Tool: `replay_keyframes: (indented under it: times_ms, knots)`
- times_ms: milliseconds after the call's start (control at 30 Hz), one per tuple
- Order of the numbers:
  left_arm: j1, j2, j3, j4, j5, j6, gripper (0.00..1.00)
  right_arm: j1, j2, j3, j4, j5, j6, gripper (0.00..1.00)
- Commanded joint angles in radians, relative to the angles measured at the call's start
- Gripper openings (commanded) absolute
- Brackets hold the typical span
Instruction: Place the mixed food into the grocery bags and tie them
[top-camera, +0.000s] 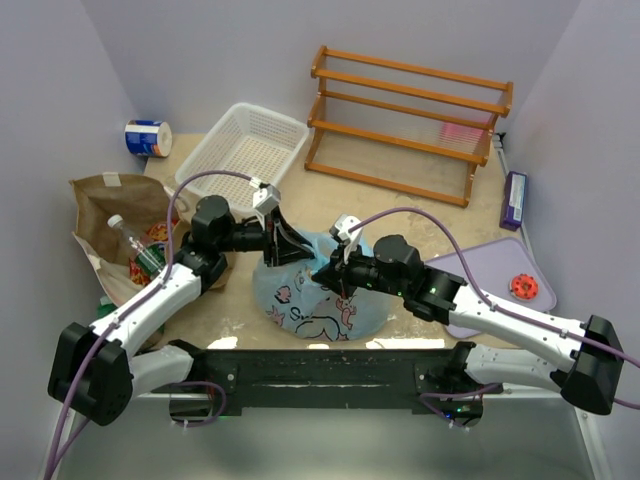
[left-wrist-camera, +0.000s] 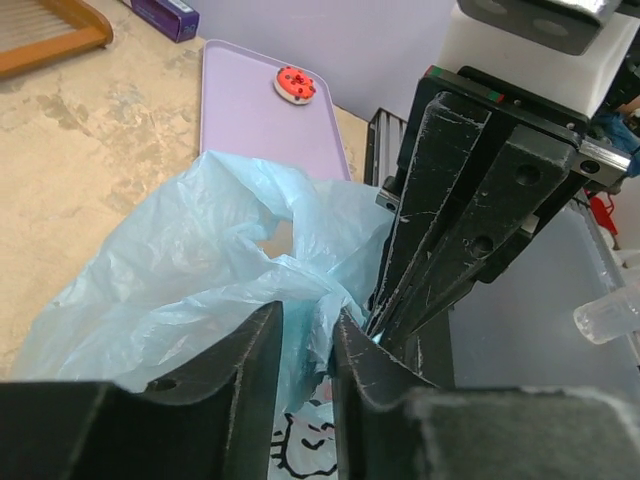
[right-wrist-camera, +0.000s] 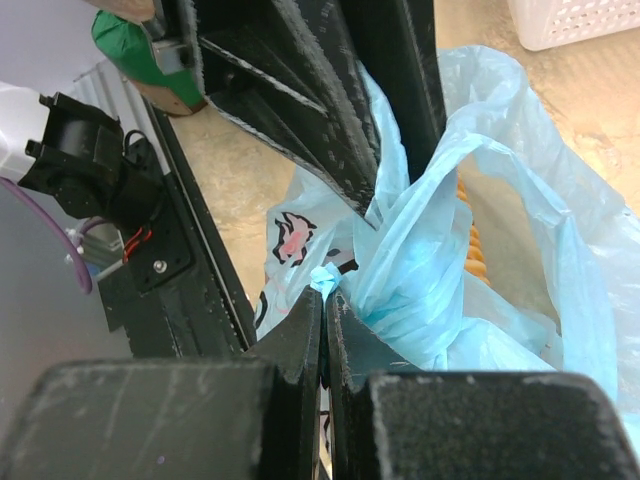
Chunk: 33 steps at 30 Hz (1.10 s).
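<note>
Bag (top-camera: 312, 302), thin blue plastic, betw. pincers: R pincer (right-wrist-camera: 323, 300) clenched on its twisted top, L pincer (left-wrist-camera: 305, 322) parted w/ film betw. jaws.

One blue bag (top-camera: 320, 305), one paper bag (top-camera: 108, 200), one basket (top-camera: 206, 157), one rack (top-camera: 415, 72), one tray (top-camera: 492, 262).

Beige table (top-camera: 310, 195): blue bag (top-camera: 320, 310), basket (top-camera: 250, 150), tray (top-camera: 495, 262)

Left gripper (top-camera: 298, 250) and right gripper (top-camera: 322, 270) crowd the blue bag (top-camera: 320, 310); room toward the rack (top-camera: 410, 125).
</note>
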Motion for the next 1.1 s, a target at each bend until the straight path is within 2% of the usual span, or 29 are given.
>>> replay_keyframes:
  times_ms: [0,167,567,967,1067]
  knots:
    - [0.008,-0.039,-0.005,0.02,0.025,-0.007,0.37,0.005,-0.009,-0.005,0.019,-0.007,-0.036,0.0]
    - [0.008,-0.028,-0.017,0.036,0.032,-0.027,0.45,0.007,-0.006,-0.003,0.022,-0.012,-0.04,0.0]
    - [-0.012,0.028,-0.011,0.125,0.022,-0.102,0.49,0.015,0.011,0.005,0.024,-0.017,-0.056,0.0]
    - [-0.053,0.078,0.003,0.146,0.0,-0.143,0.37,0.021,0.028,0.006,0.011,-0.009,-0.087,0.0]
    - [-0.062,0.082,0.006,0.145,0.0,-0.14,0.3,0.022,0.031,0.009,0.008,-0.006,-0.092,0.0]
